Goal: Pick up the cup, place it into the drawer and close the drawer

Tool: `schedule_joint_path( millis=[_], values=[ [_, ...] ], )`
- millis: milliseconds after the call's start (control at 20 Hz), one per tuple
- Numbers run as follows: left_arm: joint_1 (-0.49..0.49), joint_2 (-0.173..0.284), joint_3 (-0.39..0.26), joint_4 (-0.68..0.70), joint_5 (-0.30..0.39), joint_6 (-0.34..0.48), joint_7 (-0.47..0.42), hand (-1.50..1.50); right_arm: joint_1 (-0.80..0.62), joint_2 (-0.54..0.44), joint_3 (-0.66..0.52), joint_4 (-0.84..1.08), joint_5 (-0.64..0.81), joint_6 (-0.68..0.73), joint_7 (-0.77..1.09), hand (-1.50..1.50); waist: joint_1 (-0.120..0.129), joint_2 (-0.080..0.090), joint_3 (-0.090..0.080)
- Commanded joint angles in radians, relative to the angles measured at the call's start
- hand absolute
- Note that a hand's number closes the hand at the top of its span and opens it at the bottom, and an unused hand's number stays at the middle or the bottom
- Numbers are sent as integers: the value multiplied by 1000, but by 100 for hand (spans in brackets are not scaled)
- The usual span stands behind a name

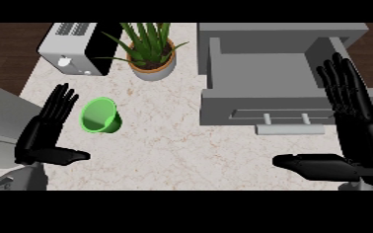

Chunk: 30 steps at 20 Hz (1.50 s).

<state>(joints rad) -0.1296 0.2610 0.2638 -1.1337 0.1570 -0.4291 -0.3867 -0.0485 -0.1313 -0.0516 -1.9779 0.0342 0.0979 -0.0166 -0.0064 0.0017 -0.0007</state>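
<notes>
- The green cup (100,115) lay tipped on its side on the pale marbled counter (167,138), its open mouth turned toward the upper left.
- The left robot hand (45,131) stood just beside the cup at the view's left, fingers straight and spread wide, thumb stretched out to the right, holding nothing and not touching the cup.
- The right robot hand (346,113) stood at the view's right edge, fingers straight and pointing up, thumb stretched to the left, also holding nothing.
- The grey drawer (266,86) stood pulled open at the upper right, its handle (287,116) facing the near side.
- A potted plant (151,54) sat between the drawer and a toaster (76,49) at the far left.
</notes>
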Motion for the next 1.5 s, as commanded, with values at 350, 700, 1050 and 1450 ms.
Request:
schedule_joint_path(
  millis=[350, 700, 1050, 1450],
  values=[
    [-180, 57, 18, 613, -156, -11, -410, -150, -15, -33, -61, -57, -78, 49, 64, -150, -8, 2, -1],
    [-293, 117, 49, 856, -180, -10, -571, -150, -20, -14, -39, 13, -50, 54, 0, -150, -19, 8, -3],
    [-309, 91, 38, 917, -201, 27, -630, -150, -45, -33, -55, -10, -63, 67, 21, -150, -23, 10, -4],
    [-323, 103, 34, 944, -211, -2, -664, -150, -81, -22, -65, 50, -62, 57, 6, -150, -22, 14, -5]
  ],
)
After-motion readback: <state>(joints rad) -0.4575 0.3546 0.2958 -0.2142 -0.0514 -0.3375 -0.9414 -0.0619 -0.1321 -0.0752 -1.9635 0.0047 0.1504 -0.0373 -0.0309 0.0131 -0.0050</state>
